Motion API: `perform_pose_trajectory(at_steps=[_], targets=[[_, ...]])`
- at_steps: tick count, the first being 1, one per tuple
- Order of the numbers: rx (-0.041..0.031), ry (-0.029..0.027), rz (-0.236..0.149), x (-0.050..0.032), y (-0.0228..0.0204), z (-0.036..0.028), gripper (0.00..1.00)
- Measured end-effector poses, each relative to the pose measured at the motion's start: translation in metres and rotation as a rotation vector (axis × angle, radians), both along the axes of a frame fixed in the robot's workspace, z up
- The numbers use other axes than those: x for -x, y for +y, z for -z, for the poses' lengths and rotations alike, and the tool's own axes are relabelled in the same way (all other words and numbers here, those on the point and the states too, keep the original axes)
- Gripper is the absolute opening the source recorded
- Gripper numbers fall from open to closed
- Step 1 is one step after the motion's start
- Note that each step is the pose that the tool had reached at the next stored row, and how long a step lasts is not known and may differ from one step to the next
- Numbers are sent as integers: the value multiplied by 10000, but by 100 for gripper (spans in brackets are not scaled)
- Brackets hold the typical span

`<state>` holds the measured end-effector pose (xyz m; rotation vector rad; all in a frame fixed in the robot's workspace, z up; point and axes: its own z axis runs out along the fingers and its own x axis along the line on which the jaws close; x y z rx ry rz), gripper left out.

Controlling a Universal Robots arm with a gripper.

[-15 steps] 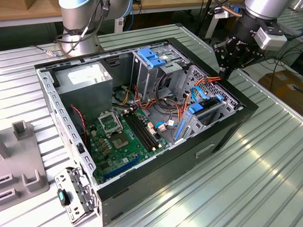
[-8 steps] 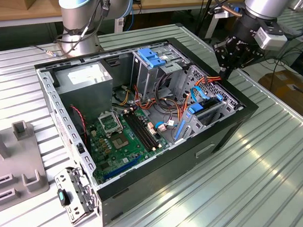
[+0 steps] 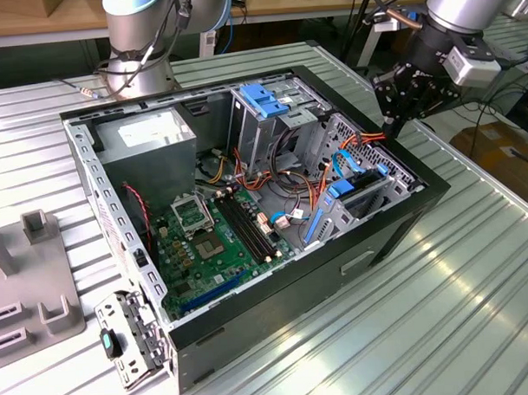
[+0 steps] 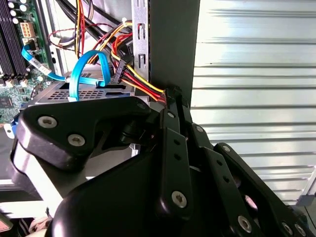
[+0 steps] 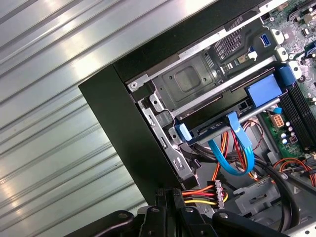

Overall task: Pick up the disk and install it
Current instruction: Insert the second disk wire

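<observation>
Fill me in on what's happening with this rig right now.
A robot arm is working over an open computer case lying on a ribbed metal table. Its end effector hangs just above the case's corner on the exterior view's right, near the bundle of coloured power cables. The blue-railed disk sits in the drive cage there, beside a looped blue data cable.

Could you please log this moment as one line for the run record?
gripper: above case edge, exterior view's right | holding: coloured power cables | disk: seated in drive bay, cables alongside
</observation>
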<state>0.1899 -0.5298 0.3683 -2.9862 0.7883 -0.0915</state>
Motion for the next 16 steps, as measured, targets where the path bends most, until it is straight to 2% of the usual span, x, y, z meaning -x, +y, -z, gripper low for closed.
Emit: perform_pose_trajectory(at_steps=[3, 5, 6, 11, 16], targets=[[3, 0, 0, 0, 0, -8, 16], [2, 0, 0, 0, 0, -86, 16], [4, 0, 0, 0, 0, -103, 16], [5, 0, -2, 3, 0, -106, 16], [4, -3, 0, 53, 0, -106, 16]])
